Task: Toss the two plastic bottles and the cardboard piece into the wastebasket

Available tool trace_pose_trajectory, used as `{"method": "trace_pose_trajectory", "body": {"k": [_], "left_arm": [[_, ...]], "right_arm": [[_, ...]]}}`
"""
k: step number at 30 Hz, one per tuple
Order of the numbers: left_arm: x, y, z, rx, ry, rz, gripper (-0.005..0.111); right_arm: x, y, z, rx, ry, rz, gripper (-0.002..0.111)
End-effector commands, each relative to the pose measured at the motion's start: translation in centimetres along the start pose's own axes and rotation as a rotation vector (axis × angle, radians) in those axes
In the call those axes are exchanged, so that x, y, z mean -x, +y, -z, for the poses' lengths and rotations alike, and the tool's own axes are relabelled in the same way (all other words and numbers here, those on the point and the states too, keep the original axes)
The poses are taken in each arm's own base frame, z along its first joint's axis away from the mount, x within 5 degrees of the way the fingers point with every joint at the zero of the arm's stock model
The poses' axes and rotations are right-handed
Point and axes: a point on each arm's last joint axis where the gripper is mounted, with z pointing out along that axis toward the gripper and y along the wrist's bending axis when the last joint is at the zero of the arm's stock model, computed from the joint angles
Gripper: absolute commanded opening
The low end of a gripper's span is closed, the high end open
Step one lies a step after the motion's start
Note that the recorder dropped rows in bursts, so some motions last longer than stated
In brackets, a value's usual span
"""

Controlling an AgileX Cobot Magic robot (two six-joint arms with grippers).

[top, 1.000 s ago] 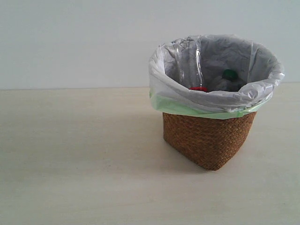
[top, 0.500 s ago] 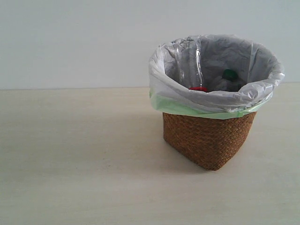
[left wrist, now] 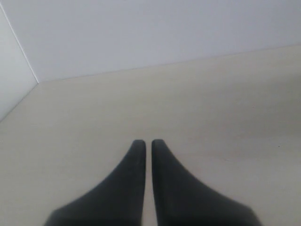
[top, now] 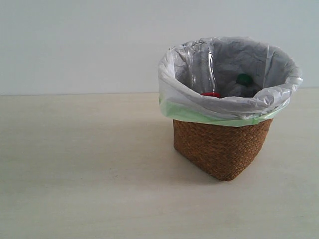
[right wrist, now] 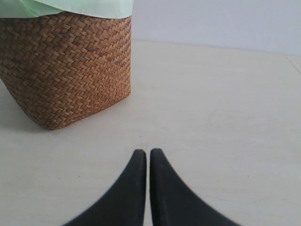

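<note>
The left half of the exterior view is bare table (top: 75, 164), with a pale wall (top: 75, 45) behind it. Right of centre stands the basket (top: 219, 149), upright on the table. Its bag (top: 239, 55) is folded out over the rim, with a pale green edge.

Inside, at the left part of the opening, the slim bottle (top: 202, 67) stands nearly upright and leans on the bag. Its red cap (top: 211, 94) just shows above the front rim. To the right of it and lower in the basket lies the other bottle (top: 239, 89); mostly its green cap (top: 243, 78) is seen.

The left gripper (left wrist: 146, 143) has its two dark fingers brought together with only a thin slit between them. It grasps nothing and is over bare table.

The right gripper (right wrist: 147, 153) is closed in the same way and is empty. The basket is in front of it, near but apart from the fingertips.
</note>
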Motion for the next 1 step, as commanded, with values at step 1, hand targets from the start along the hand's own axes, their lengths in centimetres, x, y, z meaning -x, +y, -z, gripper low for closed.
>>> {"method": "trace_pose_trajectory", "body": {"k": [1], "left_arm": [[-0.09,-0.02,-0.01,0.001,0.000,0.018,0.004]], "right_arm": [[0.07,-0.03,0.04,-0.005,-0.010,-0.001,0.000]]}}
